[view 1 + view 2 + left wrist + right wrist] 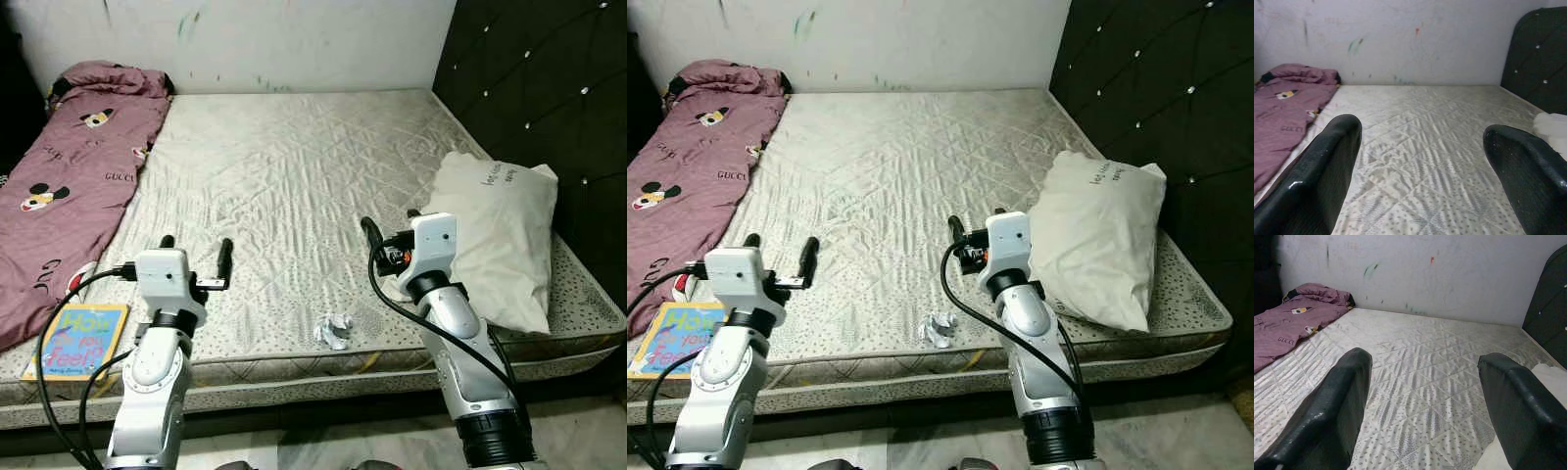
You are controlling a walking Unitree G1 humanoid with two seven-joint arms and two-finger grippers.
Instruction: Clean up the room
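A crumpled white paper (335, 330) lies on the mattress (294, 176) near its front edge, between my two arms. A colourful children's book (78, 341) rests at the front left corner, beside the purple blanket (73, 176). My left gripper (196, 250) hovers open over the front left of the mattress, empty, just right of the book. My right gripper (392, 225) is open and empty too, beside the white pillow (495, 235) and above and right of the paper. Both wrist views look across the bed between spread fingers (1317, 181) (1332, 416).
The dark tufted headboard (539, 88) stands along the right side, and a scuffed white wall (294, 39) closes the far end. The pillow lies near the mattress's right front corner. The bed's front edge (313, 377) runs just before my arms.
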